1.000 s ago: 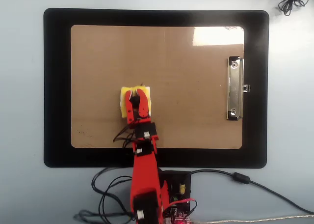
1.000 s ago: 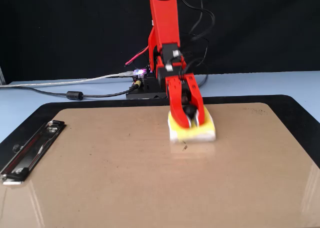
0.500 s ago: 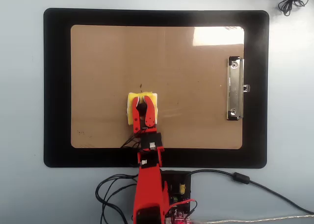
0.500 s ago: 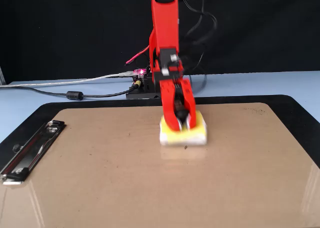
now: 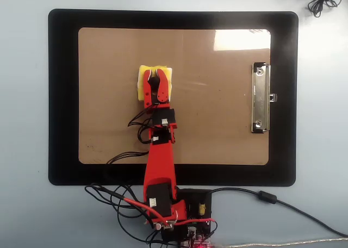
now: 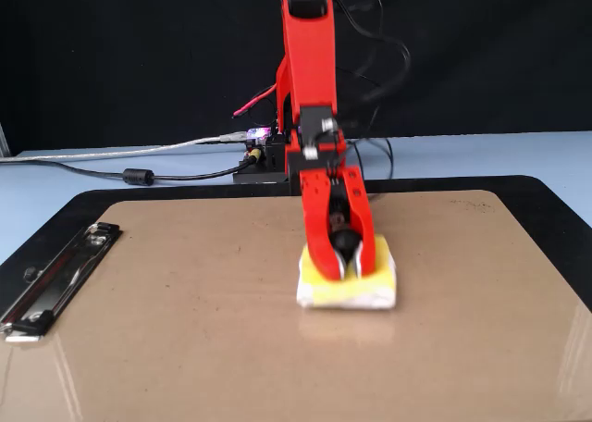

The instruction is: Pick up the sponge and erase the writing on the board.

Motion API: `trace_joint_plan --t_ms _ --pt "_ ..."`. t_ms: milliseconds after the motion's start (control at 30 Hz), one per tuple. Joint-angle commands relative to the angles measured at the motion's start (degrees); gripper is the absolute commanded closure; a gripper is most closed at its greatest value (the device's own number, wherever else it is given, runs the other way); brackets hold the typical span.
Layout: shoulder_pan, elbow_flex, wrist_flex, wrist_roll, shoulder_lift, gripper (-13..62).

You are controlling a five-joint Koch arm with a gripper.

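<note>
We see the yellow sponge [image 5: 145, 84] lying flat on the brown board [image 5: 217, 123], toward nine o'clock of its middle overhead, its black knob [image 6: 345, 242] clamped.

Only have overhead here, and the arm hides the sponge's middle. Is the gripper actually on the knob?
Observer: Yes. In the fixed view the gripper has a jaw on each side of the black knob, closed on it.
Operator: Sponge lifted or down?
Observer: Down. The fixed view shows the sponge from the side: its whitish bottom edge lies flat on the board, with no gap showing.
</note>
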Motion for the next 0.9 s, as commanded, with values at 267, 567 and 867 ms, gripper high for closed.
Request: trace_joint_plan --t_ms 267,567,867 --pt "-4.22 32.43 -0.26 -1.67 27.51 57.5" --pt "-7.12 18.54 -0.7 -3.69 13.54 57.5" --pt "5.45 3.96 -0.62 -2.99 0.53 57.5"
